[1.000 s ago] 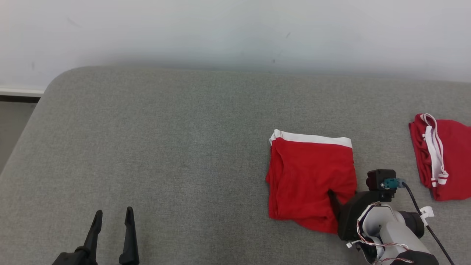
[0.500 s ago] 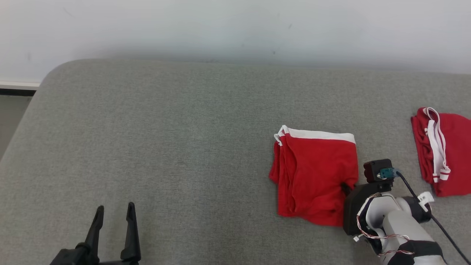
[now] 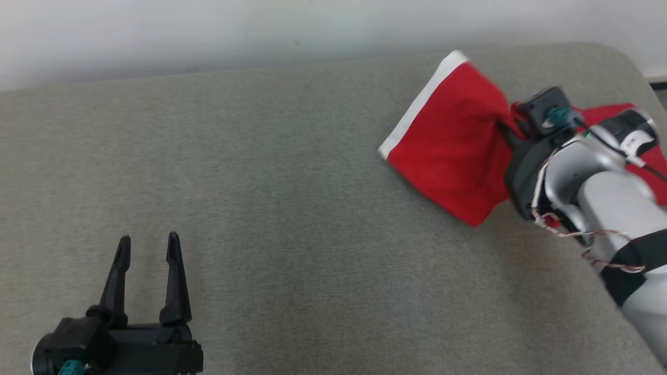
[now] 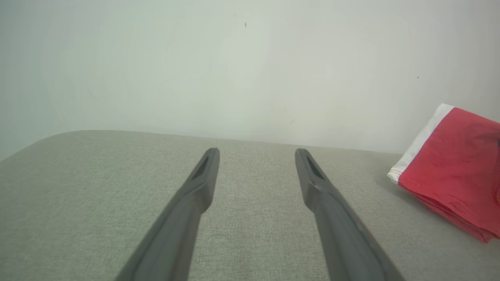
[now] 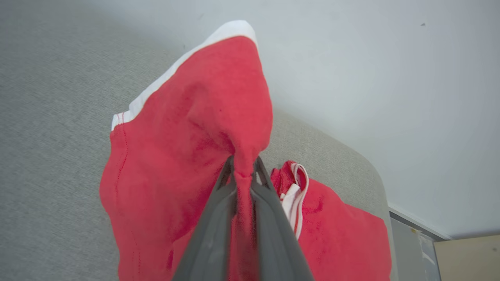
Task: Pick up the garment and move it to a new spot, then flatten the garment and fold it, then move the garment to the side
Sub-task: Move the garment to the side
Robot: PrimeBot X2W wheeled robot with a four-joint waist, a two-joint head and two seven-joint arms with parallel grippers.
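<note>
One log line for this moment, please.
step: move aside | right gripper: shut on folded garment | left gripper: open, empty | second garment: on grey surface

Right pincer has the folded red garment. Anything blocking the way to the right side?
Yes: a second red garment lies on the grey cushion just beyond the right pincer and the held garment, near the cushion's corner. Nothing else visible in the way.

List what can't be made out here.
- Second red garment: head view, mostly behind the right arm; right wrist view, cut off by the bottom edge.
- Held garment: left wrist view, cut off by the right edge.
- Right gripper: head view, fingertips buried in cloth.
</note>
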